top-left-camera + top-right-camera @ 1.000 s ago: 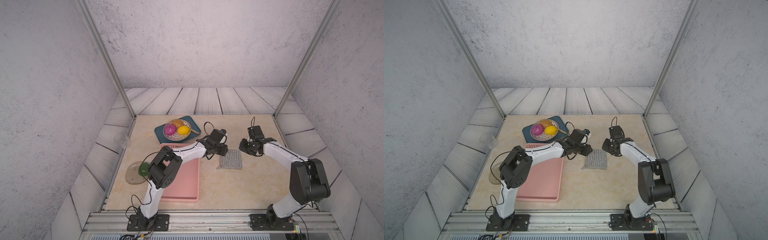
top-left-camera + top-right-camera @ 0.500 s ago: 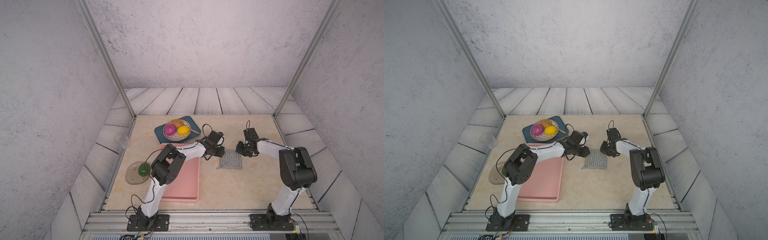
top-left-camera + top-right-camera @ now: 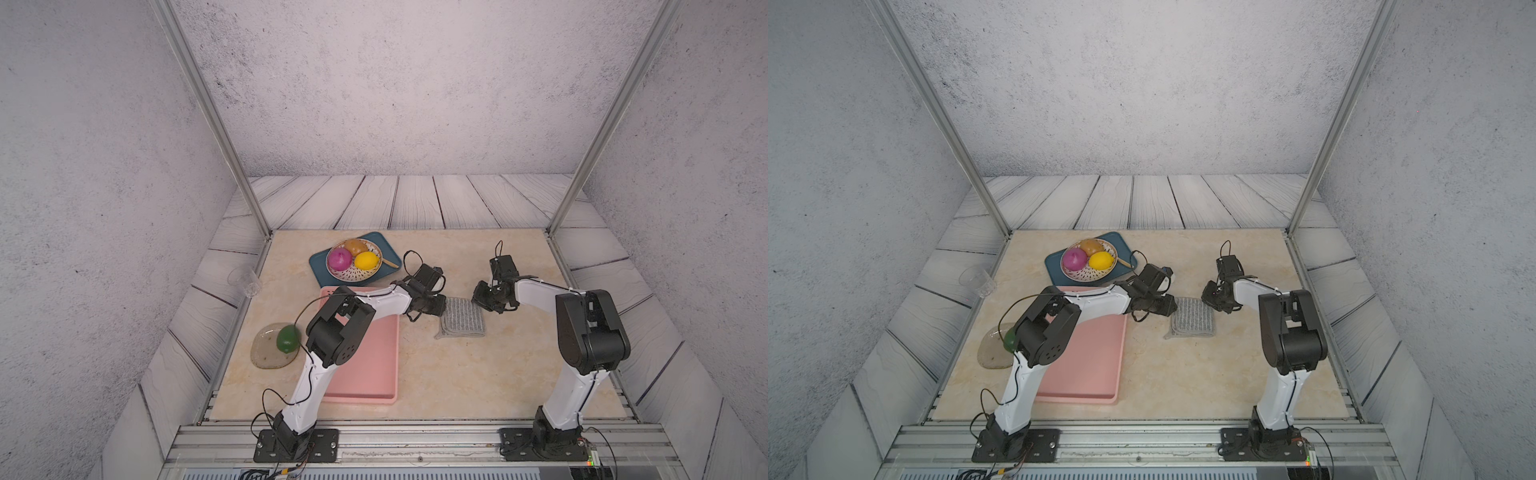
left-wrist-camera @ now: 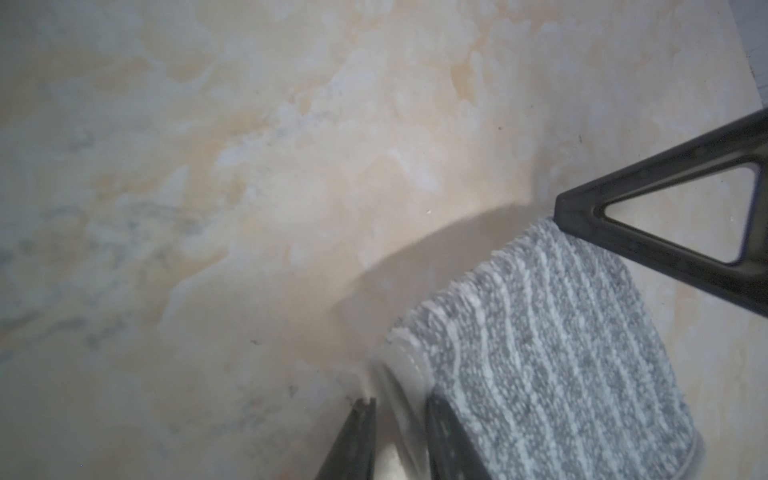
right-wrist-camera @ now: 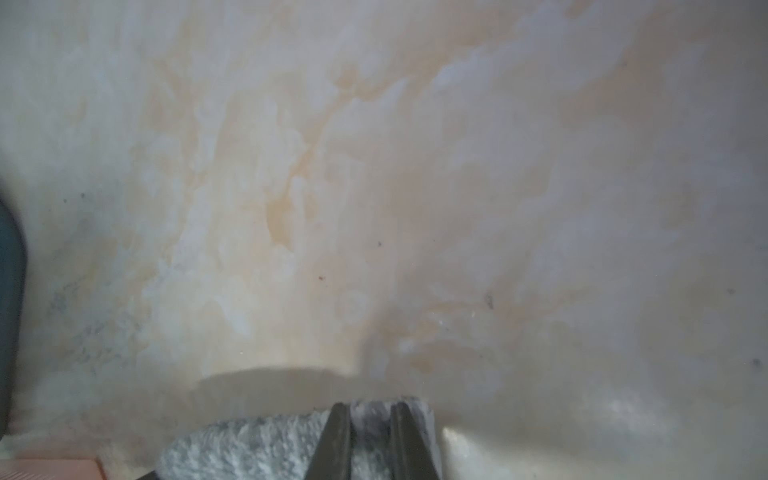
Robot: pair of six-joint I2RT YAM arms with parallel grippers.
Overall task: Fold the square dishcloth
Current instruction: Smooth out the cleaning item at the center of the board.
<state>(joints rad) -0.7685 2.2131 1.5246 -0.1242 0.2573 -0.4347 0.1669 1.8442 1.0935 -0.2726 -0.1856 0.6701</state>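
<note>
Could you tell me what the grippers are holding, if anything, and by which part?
Both hold the dishcloth: the left gripper pinches the hem at one far corner, the right gripper the other far corner.

No text, label, brand, number or sign can be read in any of the views.
</note>
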